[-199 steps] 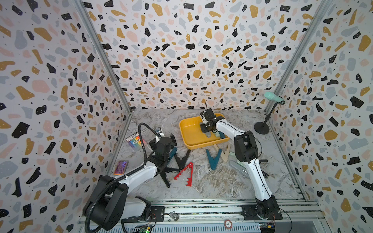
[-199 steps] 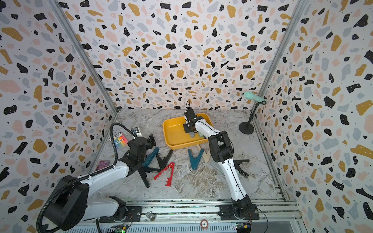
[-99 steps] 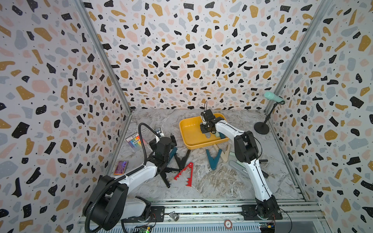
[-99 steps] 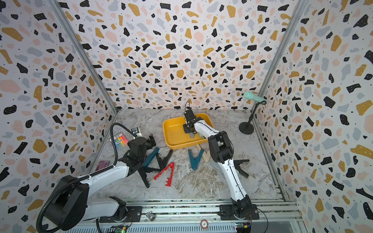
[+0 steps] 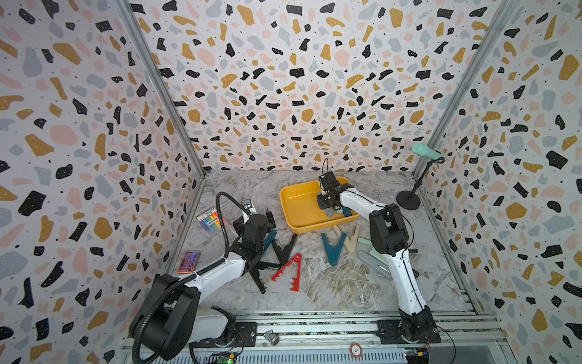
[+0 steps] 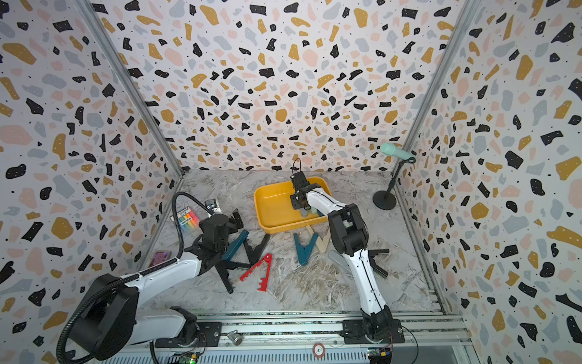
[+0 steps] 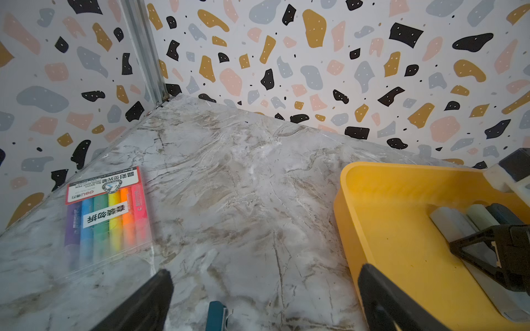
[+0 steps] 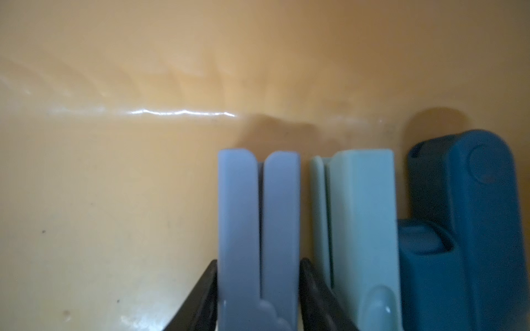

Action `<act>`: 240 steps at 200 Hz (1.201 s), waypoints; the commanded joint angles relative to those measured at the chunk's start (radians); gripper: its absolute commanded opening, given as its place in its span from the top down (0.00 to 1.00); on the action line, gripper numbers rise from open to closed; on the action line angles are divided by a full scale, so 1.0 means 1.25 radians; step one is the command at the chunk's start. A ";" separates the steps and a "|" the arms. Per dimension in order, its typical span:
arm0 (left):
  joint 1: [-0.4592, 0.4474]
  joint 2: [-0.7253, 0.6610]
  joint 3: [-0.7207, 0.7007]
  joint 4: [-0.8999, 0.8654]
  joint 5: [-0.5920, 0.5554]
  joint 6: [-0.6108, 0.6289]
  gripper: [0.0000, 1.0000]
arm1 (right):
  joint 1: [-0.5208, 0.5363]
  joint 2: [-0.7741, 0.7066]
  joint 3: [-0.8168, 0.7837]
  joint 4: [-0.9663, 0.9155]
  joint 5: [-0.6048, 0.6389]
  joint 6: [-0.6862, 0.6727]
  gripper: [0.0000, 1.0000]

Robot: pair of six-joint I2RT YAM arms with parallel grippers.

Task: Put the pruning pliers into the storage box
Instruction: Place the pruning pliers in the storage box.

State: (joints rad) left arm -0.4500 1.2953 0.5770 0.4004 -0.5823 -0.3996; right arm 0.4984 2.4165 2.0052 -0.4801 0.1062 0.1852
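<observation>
Grey plastic pliers [image 8: 258,200], arms folded together, sit between the tips of my right gripper [image 8: 258,269]. Both black fingers [image 8: 206,292] lie against its long sides, so I am pinching it low over the floor of the shallow mustard-yellow plastic storage box [image 8: 114,186]. Just beside one finger lie mint-green folded pliers [image 8: 358,206], and beyond them dark teal folded pliers [image 8: 464,215]. That makes three in the box, side by side.

My left gripper [image 7: 263,303] is spread wide and holds nothing. On the marbled table [image 7: 243,172] below it, between the fingers, shows the tip of a teal V-shaped tool [image 7: 216,318]. The box's near corner is just beside one finger.

Outside the box, in a top view, I count two teal tools: the one under my left gripper and a second teal V [image 5: 332,257] just beside the box's near wall. There are also two black ones close to my left gripper, a black V [image 5: 284,258] and a black pair under my arm [image 5: 259,282]. One notched red tool [image 5: 296,271] and one beige V [image 5: 350,247] complete what I can count. By my right arm lie pale pieces [image 5: 373,261] and black pliers [image 6: 378,252], partly hidden, so I cannot count those.

Well apart from my left gripper are one rainbow-striped marker packet [image 7: 106,215] and one small purple card [image 5: 188,261].
</observation>
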 commanded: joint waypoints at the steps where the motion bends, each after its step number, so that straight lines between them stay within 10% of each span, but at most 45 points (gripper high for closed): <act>1: -0.001 -0.009 0.013 0.014 -0.012 0.012 0.01 | -0.001 -0.031 0.012 -0.016 0.033 0.003 0.51; 240: -0.001 -0.014 0.010 0.011 -0.009 0.012 0.00 | 0.014 -0.070 -0.005 0.005 0.141 -0.035 0.51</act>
State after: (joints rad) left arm -0.4500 1.2953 0.5770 0.4004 -0.5835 -0.3996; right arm 0.5167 2.4130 2.0037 -0.4587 0.2405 0.1604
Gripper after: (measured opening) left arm 0.995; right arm 0.490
